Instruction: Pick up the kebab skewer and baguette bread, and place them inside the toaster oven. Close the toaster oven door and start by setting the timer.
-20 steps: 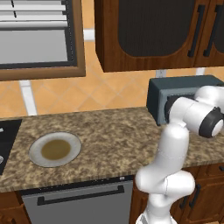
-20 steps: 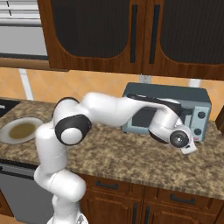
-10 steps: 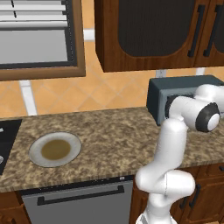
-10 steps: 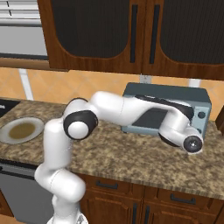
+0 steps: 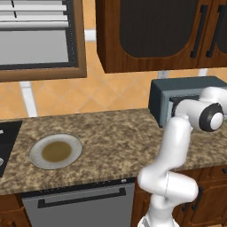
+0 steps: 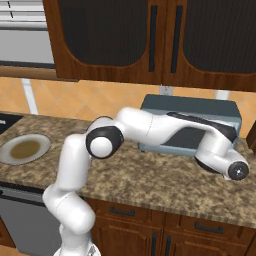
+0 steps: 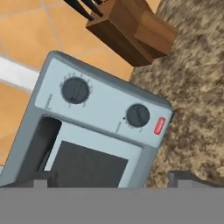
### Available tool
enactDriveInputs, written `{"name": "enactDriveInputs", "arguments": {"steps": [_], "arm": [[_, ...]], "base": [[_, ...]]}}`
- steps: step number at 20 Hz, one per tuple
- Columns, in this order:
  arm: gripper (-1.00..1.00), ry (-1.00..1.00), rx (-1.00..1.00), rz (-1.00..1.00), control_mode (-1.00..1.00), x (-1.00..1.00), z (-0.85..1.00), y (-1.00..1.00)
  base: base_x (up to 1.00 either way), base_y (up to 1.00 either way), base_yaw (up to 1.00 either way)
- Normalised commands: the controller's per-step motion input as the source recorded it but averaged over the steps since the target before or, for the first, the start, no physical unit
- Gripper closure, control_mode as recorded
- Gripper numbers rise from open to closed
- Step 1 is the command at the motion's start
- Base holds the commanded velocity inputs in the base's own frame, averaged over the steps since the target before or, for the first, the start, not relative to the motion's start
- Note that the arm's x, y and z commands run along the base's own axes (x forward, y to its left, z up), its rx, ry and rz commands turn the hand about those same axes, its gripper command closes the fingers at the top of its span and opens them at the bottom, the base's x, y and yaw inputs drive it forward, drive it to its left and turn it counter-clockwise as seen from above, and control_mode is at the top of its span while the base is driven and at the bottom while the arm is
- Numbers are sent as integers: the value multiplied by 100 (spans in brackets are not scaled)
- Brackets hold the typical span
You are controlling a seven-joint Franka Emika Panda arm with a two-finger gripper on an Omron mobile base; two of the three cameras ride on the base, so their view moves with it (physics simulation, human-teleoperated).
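Oven (image 6: 190, 127) on counter (image 6: 150, 175), door (image 7: 89, 164) slightly ajar, hand (image 7: 113, 179) in front of it.

The oven stands at the right end of the counter, against the tiled wall, under the dark cabinets (image 6: 150, 40). Its panel carries two dials (image 7: 75, 90) and a red button (image 7: 159, 125). The hand faces the oven front with fingers spread wide, holding nothing. A knife block (image 7: 131, 28) stands beside the oven. A plate (image 5: 55, 151) lies well apart at the counter's left end.
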Motion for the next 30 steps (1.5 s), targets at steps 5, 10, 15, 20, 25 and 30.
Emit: {"name": "enactDriveInputs", "arguments": {"steps": [5,10,15,20,25,30], "arm": [[-100,-8,8,11,-100,15,-16,1],[-100,-4,4,10,-100,22,-13,0],[-100,-3,0,7,-100,22,-9,-3],[-100,-5,0,3,-100,21,-18,0],[-100,-2,0,0,-100,23,-29,-13],[-100,-1,0,0,-100,33,-17,-15]], "base": [[0,0,0],[0,0,0],[0,0,0],[0,0,0],[0,0,0],[0,0,0]]}}
